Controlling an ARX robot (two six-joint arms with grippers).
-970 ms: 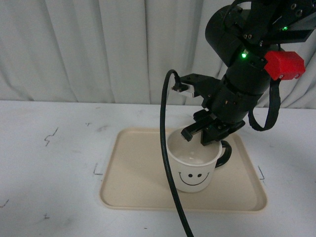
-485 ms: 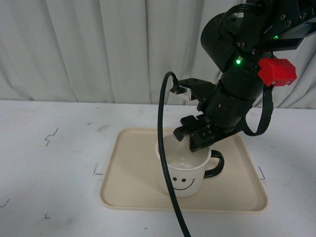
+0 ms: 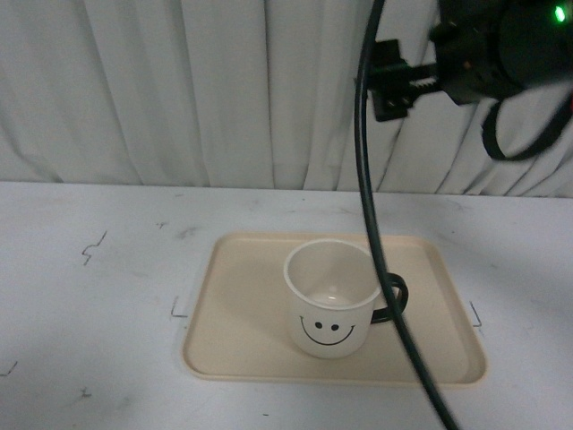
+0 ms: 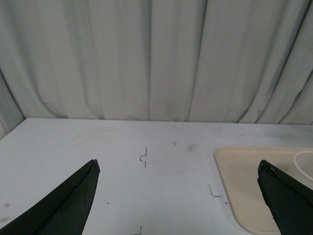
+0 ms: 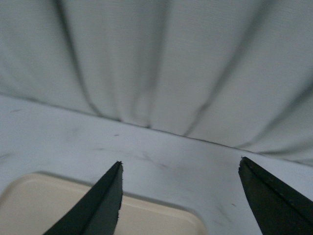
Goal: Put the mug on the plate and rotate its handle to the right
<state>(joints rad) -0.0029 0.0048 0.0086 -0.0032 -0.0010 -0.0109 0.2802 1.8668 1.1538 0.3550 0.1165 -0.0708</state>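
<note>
The cream-white mug (image 3: 329, 305) stands upright on the beige plate (image 3: 242, 305), smiley face toward the camera. Its black handle (image 3: 395, 299) points right. My right arm (image 3: 488, 49) is high above the table at the upper right, well clear of the mug. In the right wrist view my right gripper (image 5: 181, 160) is open and empty, with a corner of the plate (image 5: 58, 205) below it. My left gripper (image 4: 178, 161) is open and empty over the bare table, left of the plate (image 4: 249, 186); it is out of the front view.
A black cable (image 3: 372, 224) hangs from the right arm and crosses in front of the mug's right side. A white curtain (image 3: 179, 90) closes off the back. Small black marks (image 3: 92, 248) dot the white table (image 3: 89, 340).
My right gripper has let go of the mug's rim and risen high up and away. The mug slid slightly left and stays on the plate, handle to the right.
</note>
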